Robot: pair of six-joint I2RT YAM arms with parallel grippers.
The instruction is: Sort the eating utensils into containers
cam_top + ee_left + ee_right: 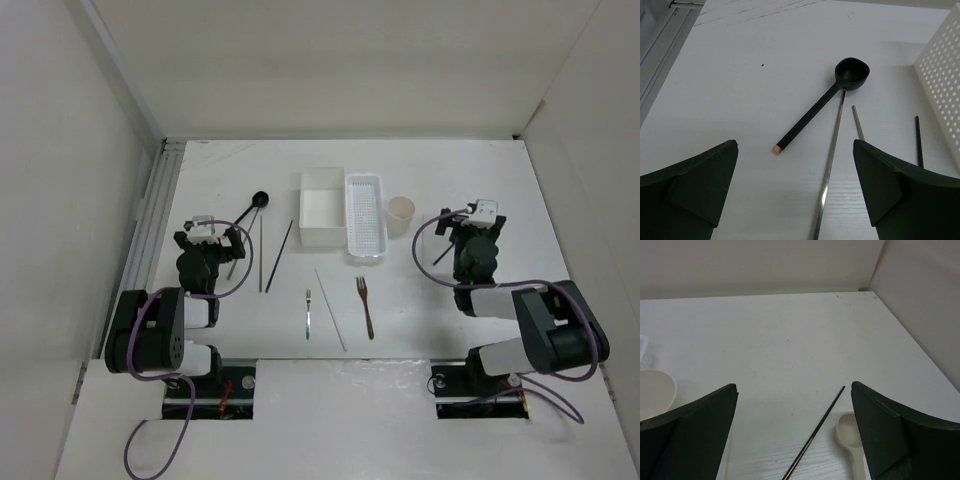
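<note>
Sorting has not begun: the box (322, 208), with the basket (365, 215) and cup (401, 214) beside it, shows nothing inside, and the spoon (250, 208), chopsticks (279, 255) and 2 forks (365, 305) lie on the bench (450, 180) left of and nearer than the box, while the left gripper (222, 238) and right gripper (478, 222) stand apart, holding nothing.

Box (322, 208) sits just beside the basket (365, 215) at its nine o'clock, cup (401, 214) at three. Spoon (250, 210) lies farther toward nine; small fork (309, 312) and large fork (365, 308) at six.
</note>
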